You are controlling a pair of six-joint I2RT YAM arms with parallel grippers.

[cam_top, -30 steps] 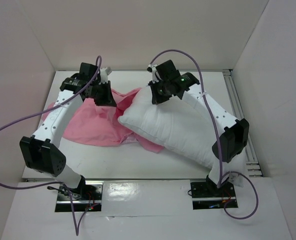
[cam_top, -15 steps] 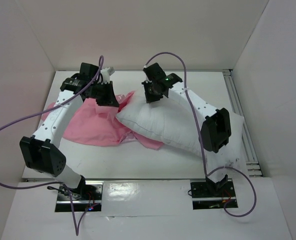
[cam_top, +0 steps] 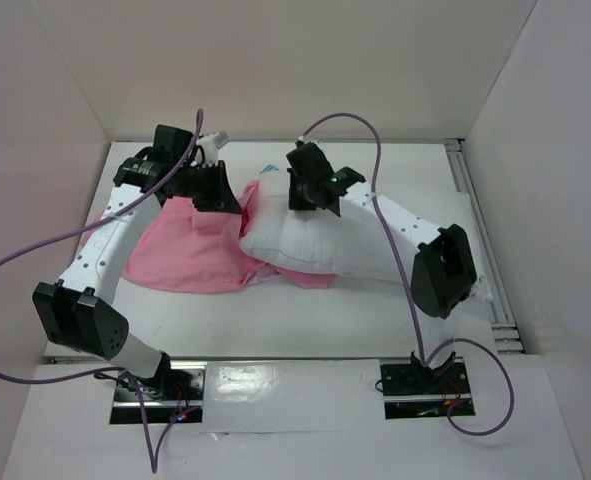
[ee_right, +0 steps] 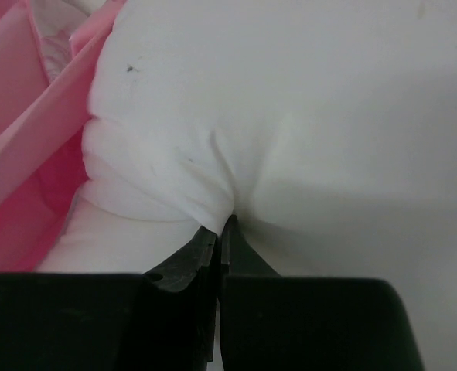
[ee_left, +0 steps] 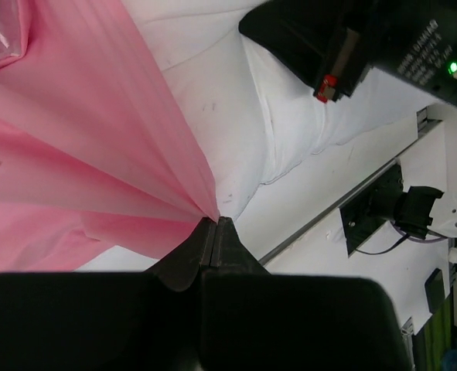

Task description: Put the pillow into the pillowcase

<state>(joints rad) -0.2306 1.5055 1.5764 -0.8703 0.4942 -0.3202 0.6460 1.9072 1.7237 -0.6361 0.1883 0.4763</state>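
On the white tabletop (cam_top: 275, 320), stretched from the middle out toward 3 o'clock: the pillow (cam_top: 325, 250), its 9 o'clock end nosing against pink cloth. Toward 9 o'clock, rumpled: the pillowcase (cam_top: 175, 255), with one edge lifted at the 12 o'clock side just beside that pillow end and a strip tucked beneath the pillow's 6 o'clock edge.

Left hand (ee_left: 215, 220) pinched fully closed on a fold of pillowcase, satin fanning taut from the tips. Right hand (ee_right: 219, 226) likewise clamped tight, on a puckered bit of pillow fabric near a corner.

Looks like the feeding-in stage, barely begun, with only the corner at the mouth and the bulk outside.

To do it well:
- Hold the pink edge high and toward 9 o'clock to open the mouth.
- Drive the pillow corner low, under the lifted layer rather than over it.
- Go slowly, given slippery satin and a thin pinch liable to pull free.
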